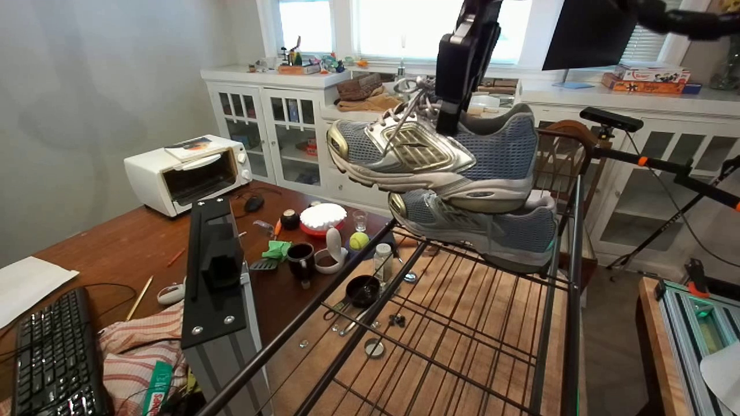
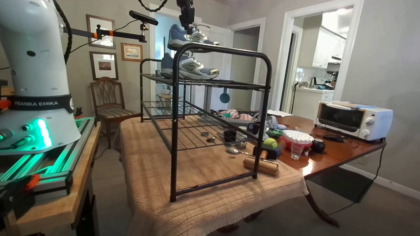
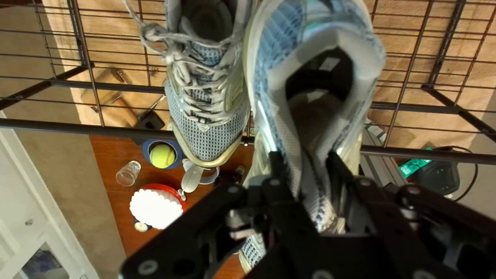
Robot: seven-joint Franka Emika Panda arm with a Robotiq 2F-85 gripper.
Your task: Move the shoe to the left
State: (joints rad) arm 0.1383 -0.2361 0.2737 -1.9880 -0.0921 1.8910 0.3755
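Note:
The held shoe (image 1: 497, 153) is a grey and white mesh sneaker with laces. It hangs roughly level above the top shelf of the black wire rack (image 2: 226, 49) and also shows in an exterior view (image 2: 177, 36). My gripper (image 1: 454, 118) is shut on it, one finger on each side of the collar near the tongue, as the wrist view shows (image 3: 304, 159). The look-alike shoe (image 1: 480, 225) stands on the top shelf, lower down. In the wrist view this look-alike (image 3: 211, 100) is left of the held shoe (image 3: 279, 81). The held shoe's front is mostly hidden by the gripper there.
The rack's raised end bar (image 2: 175, 108) stands near the shoes. Below are a towel-covered surface (image 2: 147, 164) and a wooden table with a toaster oven (image 1: 185, 173), a tennis ball (image 1: 359, 240), a glass (image 1: 359, 219) and a mug (image 1: 300, 263). A camera on an arm (image 2: 143, 18) stands nearby.

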